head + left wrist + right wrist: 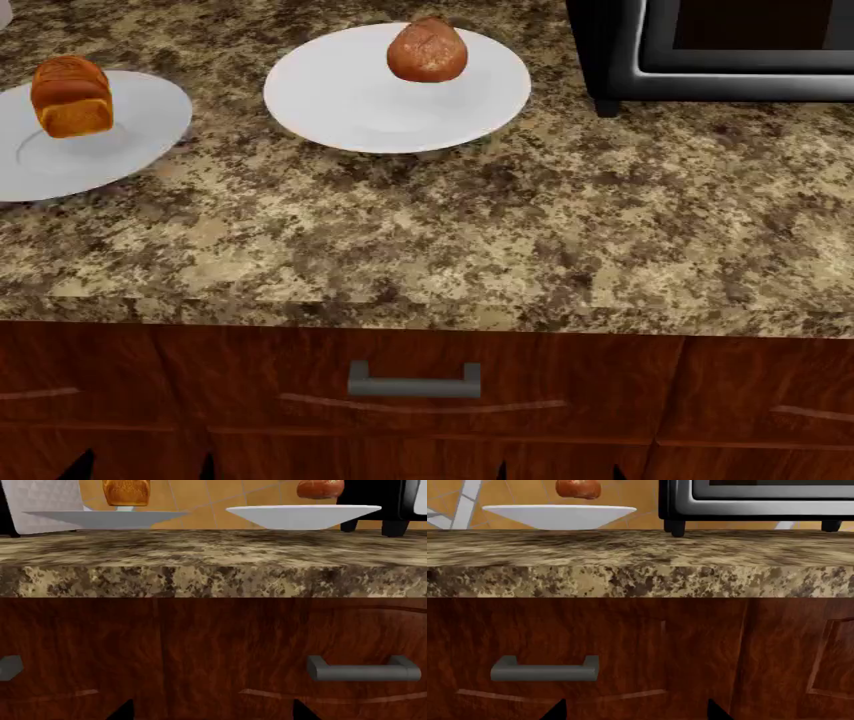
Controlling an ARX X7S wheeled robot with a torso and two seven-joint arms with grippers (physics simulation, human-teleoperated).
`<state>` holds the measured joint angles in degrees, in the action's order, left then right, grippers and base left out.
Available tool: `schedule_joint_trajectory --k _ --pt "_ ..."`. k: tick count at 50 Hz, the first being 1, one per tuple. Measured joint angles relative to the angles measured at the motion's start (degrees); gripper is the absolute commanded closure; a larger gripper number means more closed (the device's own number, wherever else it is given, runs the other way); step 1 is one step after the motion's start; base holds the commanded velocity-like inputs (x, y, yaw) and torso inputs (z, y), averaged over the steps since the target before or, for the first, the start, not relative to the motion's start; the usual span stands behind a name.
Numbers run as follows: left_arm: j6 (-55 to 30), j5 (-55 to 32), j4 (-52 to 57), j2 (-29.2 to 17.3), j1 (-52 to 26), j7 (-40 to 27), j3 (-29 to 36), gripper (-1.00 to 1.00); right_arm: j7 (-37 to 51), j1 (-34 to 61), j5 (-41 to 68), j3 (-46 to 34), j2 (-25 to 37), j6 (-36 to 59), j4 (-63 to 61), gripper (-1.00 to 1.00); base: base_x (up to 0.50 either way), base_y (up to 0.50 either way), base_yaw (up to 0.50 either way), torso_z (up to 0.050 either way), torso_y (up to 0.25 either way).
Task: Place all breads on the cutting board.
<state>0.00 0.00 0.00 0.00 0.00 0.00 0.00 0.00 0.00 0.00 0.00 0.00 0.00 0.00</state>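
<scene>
Two breads rest on the granite counter, each on its own white plate. The golden loaf [71, 95] [125, 492] is at the far left, and the reddish-brown boule [427, 48] [320, 489] [578, 488] is near the middle back. No cutting board is in view. Both grippers hang below the counter edge, in front of the wooden drawer fronts. Only the dark fingertips of my left gripper [143, 468] [212, 711] and right gripper [558, 470] [635, 711] show. Each pair stands wide apart, with nothing between them.
The loaf's plate [134, 135] and the boule's plate [334, 100] are shallow. A black toaster [721, 50] [760, 502] stands at the back right, close to the boule's plate. A grey drawer handle [414, 381] sits under the counter lip [441, 315].
</scene>
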Motion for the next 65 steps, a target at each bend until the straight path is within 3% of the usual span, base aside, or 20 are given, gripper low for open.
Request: schedule_joint_trajectory --k 15,65 --pt "0.9 -3.2 0.3 -2.0 0.0 -2.6 1.7 -1.0 2.2 0.3 1.2 -2.1 1.6 -0.7 0.6 -1.0 0.0 0.0 0.0 0.0 0.0" --pt "2.6 -6.0 0.9 -6.3 0.6 -6.5 6.9 -1.0 7.5 0.5 3.5 -7.6 5.8 -2.3 1.7 -1.0 0.0 0.0 0.0 0.05 0.0"
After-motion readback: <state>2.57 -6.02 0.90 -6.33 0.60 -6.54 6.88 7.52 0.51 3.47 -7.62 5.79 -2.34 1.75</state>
